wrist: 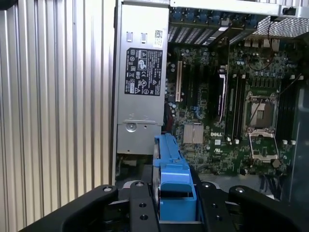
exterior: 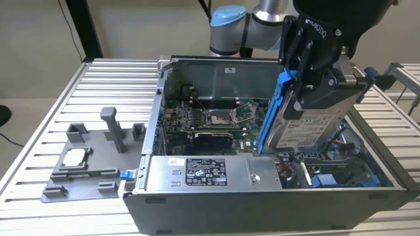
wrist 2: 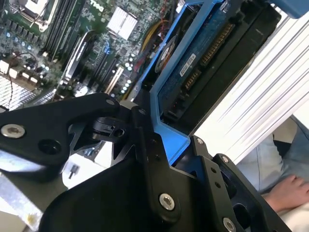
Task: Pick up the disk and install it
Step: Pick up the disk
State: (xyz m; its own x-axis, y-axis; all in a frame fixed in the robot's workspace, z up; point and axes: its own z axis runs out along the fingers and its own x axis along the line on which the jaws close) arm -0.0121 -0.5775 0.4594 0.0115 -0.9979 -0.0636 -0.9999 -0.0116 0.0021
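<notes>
1. Status. The pincer [exterior: 314, 91] is closed on the disk [exterior: 303, 127], clamping it at its upper end across the blue bracket [exterior: 271, 114]. In the first wrist view the bracket [wrist: 174, 181] sits between the two black fingers [wrist: 140, 205].

2. Location of the disk. It is off the tabletop [exterior: 111, 78] and held steeply tilted, close to upright, label facing the exterior view. Its lower end reaches down into the open computer case [exterior: 262, 206], on the exterior view's right, beside the motherboard [exterior: 210, 115] and above the compartment with blue fittings [exterior: 328, 177]. Whether the lower edge touches anything there cannot be told.

3. Step in hand. Judge pick-up as complete. Installation is under way but not finished: the disk is not seated.

4. Requirements for the next move. Seating calls for bringing the disk from its steep tilt into line with its bay, and for keeping its connector edge [wrist 2: 219, 43] clear of the loose cables. Keep clear of the grey power supply box [exterior: 203, 172].

5. Caution. A person is beyond the table's edge.
</notes>
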